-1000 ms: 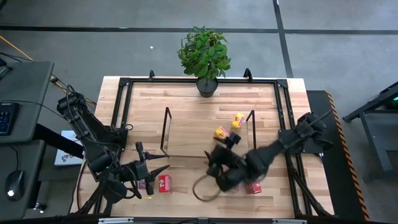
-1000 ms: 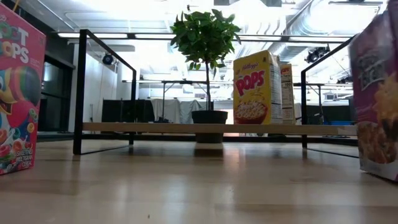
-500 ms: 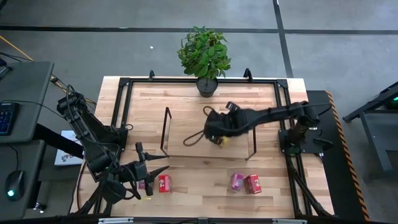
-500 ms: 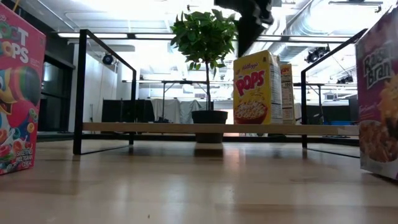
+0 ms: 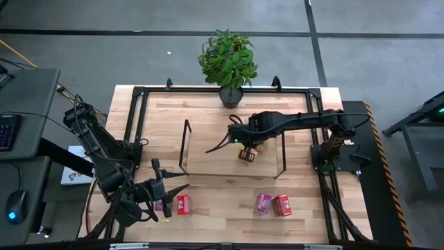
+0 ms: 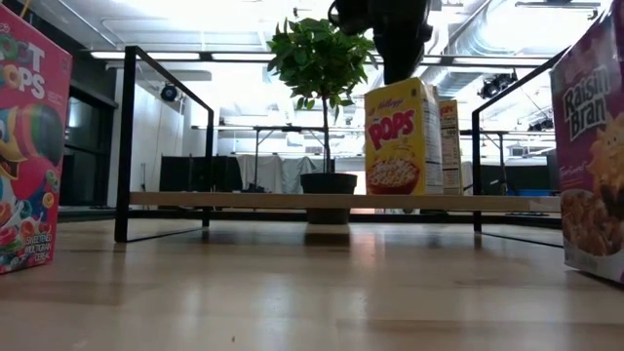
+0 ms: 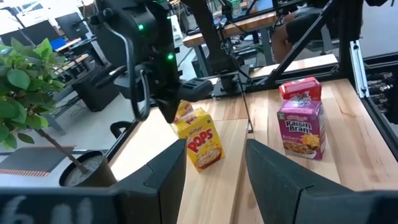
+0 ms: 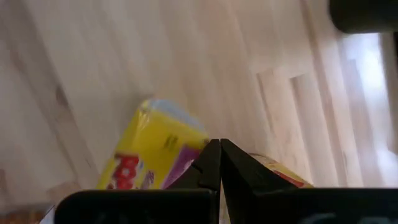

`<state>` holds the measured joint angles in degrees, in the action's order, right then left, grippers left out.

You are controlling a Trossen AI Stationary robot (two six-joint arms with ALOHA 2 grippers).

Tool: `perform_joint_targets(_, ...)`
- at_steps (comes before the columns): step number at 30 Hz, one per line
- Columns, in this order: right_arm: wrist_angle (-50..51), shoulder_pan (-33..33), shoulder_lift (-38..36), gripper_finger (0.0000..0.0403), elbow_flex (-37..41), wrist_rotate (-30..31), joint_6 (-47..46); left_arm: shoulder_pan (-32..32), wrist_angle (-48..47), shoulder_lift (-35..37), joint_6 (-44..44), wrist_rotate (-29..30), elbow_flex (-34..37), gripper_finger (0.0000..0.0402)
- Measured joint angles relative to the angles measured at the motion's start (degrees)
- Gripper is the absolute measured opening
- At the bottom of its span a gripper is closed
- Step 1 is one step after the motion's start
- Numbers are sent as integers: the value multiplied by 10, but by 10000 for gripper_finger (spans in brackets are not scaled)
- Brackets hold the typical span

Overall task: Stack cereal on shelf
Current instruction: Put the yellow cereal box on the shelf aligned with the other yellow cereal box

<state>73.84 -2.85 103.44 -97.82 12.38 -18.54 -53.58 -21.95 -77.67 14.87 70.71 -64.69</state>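
Observation:
The shelf point(image 5: 208, 156) is a low light-wood board with black end frames, lying mid-table. Two yellow cereal boxes stand upright on its right part: one point(image 5: 248, 154) shows from above, and both point(image 7: 202, 142) point(image 7: 183, 111) show in the left wrist view. My right gripper point(image 5: 242, 143) hangs over them, shut and pointing down point(image 8: 219, 163). A pink box point(image 5: 263, 202) and a red box point(image 5: 281, 205) stand on the table's near right. Another pink point(image 5: 161, 205) and red point(image 5: 183, 203) pair stands at the near left, beside my open left gripper point(image 5: 180, 188). My right gripper comes from above with its shut fingers point(image 7: 168, 109) at the tops of the two yellow boxes point(image 6: 395, 93), beside the gap between them. Nothing sits between the fingers. I cannot tell whether they touch either box.
A potted plant point(image 5: 229, 62) stands at the table's far edge behind the shelf. A black frame point(image 5: 139, 118) runs around the tabletop. The left half of the shelf board point(image 6: 224, 200) carries nothing. A desk with a keyboard point(image 5: 7, 132) stands off the table's left.
My right gripper has swung from the near right, by the pink box, toward the far edge and over the shelf. It has tipped from slanting to pointing almost straight down above the yellow boxes. The pink box stands still on the table now.

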Motion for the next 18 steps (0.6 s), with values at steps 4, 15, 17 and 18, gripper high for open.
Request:
perform_joint_targets(4,1,-7,0,0,0,-10,11,0,0,0,0,-1,0,157)
perform_joint_targets(15,-53,-7,3,0,1,-54,63,0,-1,0,0,-2,0,157)
perform_joint_targets(17,-63,-7,3,0,1,-61,71,0,-1,0,0,-2,0,157)
perform_joint_targets(18,-70,-7,3,0,1,-58,72,0,-1,0,0,-2,0,157)
